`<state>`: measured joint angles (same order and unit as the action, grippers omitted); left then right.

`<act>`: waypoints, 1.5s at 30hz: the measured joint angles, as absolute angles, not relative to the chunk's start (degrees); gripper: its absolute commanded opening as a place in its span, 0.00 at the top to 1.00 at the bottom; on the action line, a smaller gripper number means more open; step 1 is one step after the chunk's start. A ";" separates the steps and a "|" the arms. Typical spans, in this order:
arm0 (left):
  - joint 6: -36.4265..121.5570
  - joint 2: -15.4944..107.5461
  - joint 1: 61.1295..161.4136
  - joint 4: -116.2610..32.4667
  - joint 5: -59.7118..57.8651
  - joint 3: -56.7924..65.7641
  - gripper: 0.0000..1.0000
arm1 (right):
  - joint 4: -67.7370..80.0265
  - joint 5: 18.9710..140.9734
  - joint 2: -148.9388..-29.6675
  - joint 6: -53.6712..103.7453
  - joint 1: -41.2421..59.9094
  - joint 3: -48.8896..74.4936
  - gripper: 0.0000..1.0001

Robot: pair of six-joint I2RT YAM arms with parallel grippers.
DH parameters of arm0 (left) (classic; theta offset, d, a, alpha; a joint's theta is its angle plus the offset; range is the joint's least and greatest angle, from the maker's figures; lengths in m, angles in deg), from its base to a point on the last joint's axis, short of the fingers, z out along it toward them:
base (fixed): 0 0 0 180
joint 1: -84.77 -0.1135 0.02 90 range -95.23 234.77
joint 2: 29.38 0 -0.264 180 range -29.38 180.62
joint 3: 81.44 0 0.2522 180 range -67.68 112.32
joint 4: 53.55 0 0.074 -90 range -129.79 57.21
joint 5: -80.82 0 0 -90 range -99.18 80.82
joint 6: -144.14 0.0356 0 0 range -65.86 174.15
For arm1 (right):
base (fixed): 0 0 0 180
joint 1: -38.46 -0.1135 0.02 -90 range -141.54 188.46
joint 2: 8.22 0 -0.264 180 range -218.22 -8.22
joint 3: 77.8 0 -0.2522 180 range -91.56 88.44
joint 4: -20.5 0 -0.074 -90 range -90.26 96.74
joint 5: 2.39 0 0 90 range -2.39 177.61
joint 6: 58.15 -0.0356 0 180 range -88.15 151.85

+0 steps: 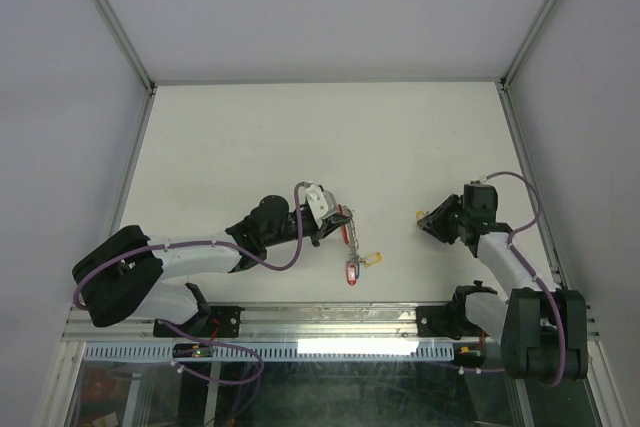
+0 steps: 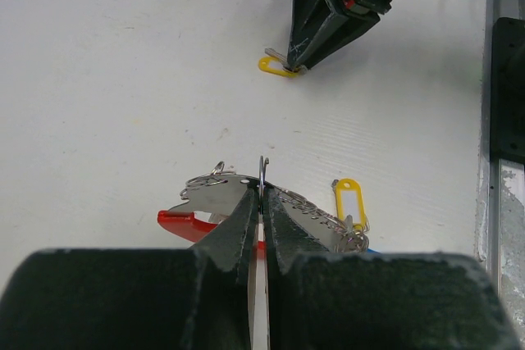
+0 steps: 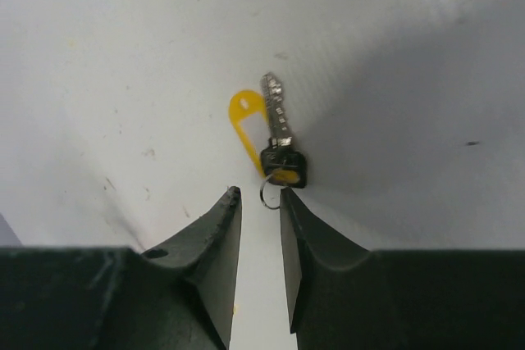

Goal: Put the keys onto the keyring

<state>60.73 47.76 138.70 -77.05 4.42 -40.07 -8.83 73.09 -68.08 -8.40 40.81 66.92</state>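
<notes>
My left gripper [image 1: 336,219] [image 2: 263,190] is shut on the keyring [image 2: 182,220], pinching a thin metal wire that stands up between its fingertips. The red arc shows under the jaws. A yellow-tagged key [image 2: 349,201] [image 1: 374,259] and a red-tagged one [image 1: 352,271] hang from it onto the table. To the right, a loose key [image 3: 279,120] with a black head and a yellow tag [image 3: 244,112] [image 2: 273,65] lies flat. My right gripper [image 3: 258,196] [image 1: 428,219] is low over it, jaws narrowly apart, with the key's small wire ring [image 3: 269,195] at the right fingertip.
A metal rail [image 1: 330,319] [image 2: 504,120] runs along the near edge of the white table [image 1: 300,137]. Grey enclosure walls with aluminium posts [image 1: 110,17] close in the left, right and back.
</notes>
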 measured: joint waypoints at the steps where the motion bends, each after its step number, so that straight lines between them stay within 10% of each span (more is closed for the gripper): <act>1: 60.73 47.76 138.70 -77.00 4.42 -40.07 1.00 | -8.48 73.02 -68.12 -8.92 39.56 66.92 0.72; 22: 60.71 48.83 138.70 -74.84 4.53 -38.45 1.00 | -18.36 89.57 -66.33 -0.03 24.90 53.52 0.61; 45: 60.54 49.77 138.70 -74.56 4.53 -37.93 1.00 | -32.46 111.32 -90.63 3.49 8.61 41.19 0.61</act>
